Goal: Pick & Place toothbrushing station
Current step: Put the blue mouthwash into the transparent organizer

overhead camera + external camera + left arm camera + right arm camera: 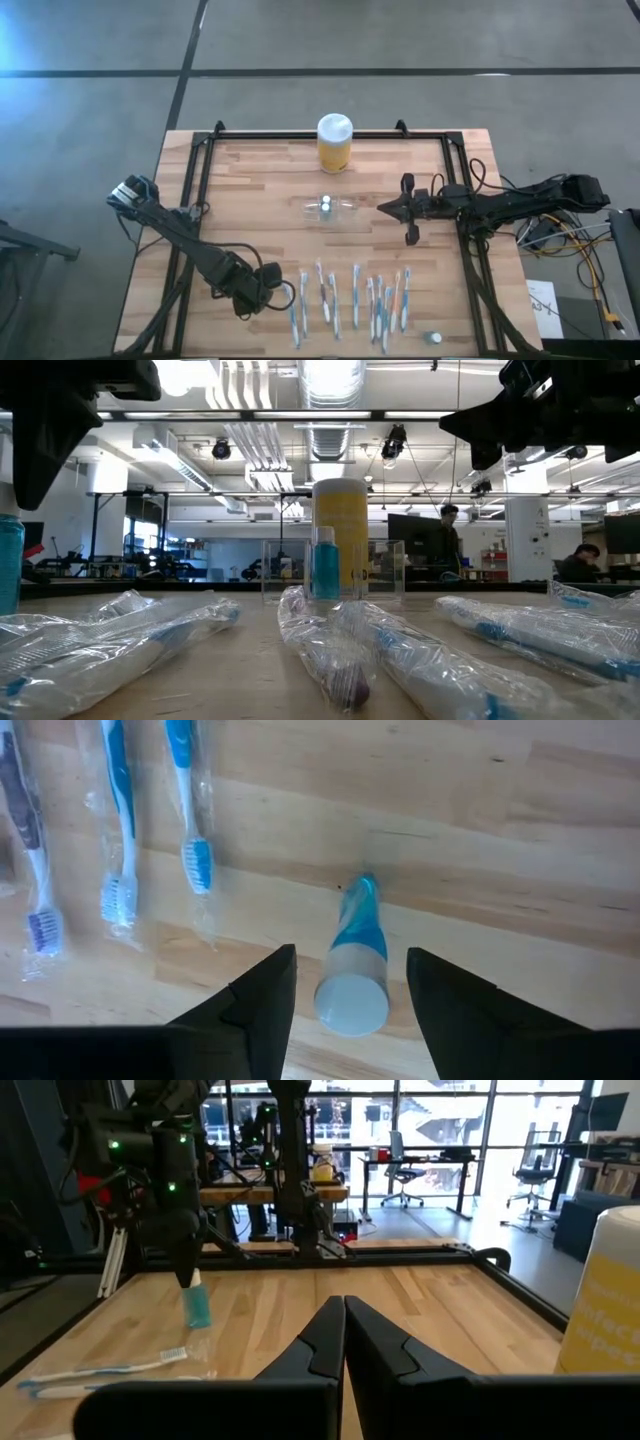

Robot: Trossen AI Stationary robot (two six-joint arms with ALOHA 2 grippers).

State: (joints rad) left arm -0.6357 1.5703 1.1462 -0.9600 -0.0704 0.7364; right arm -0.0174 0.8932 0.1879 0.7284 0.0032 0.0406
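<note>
The toothbrushing station (330, 209), a small clear plastic holder, stands near the middle of the wooden surface (250, 190), in front of the yellow jar with a white lid (335, 142) that sits at the far edge. From above, a small tube with a pale cap (326, 205) stands inside the holder; the low view shows the same blue tube (325, 565) upright between the holder's clear walls (385, 572), with the jar (340, 535) right behind. The left gripper (262, 297) is at the near left part of the surface, just beside the row of wrapped toothbrushes (356, 298), and neither gripper is touching the holder. Its wrist view shows its dark fingers (262, 1000) spread wide on either side of a small blue toothpaste tube with a white cap (355, 965) that stands upright on the wood; the fingers do not appear to press on it. From the right wrist view this tube (197, 1302) stands directly beneath the left arm's gripper (185, 1270). Wrapped blue-and-white toothbrushes (120, 830) lie side by side near it. The right gripper (385, 209) hovers to the right of the holder, its tip pointing toward it, with the fingers (330, 1330) pressed together and empty. One more small capped item (433, 338) lies at the near right edge.
</note>
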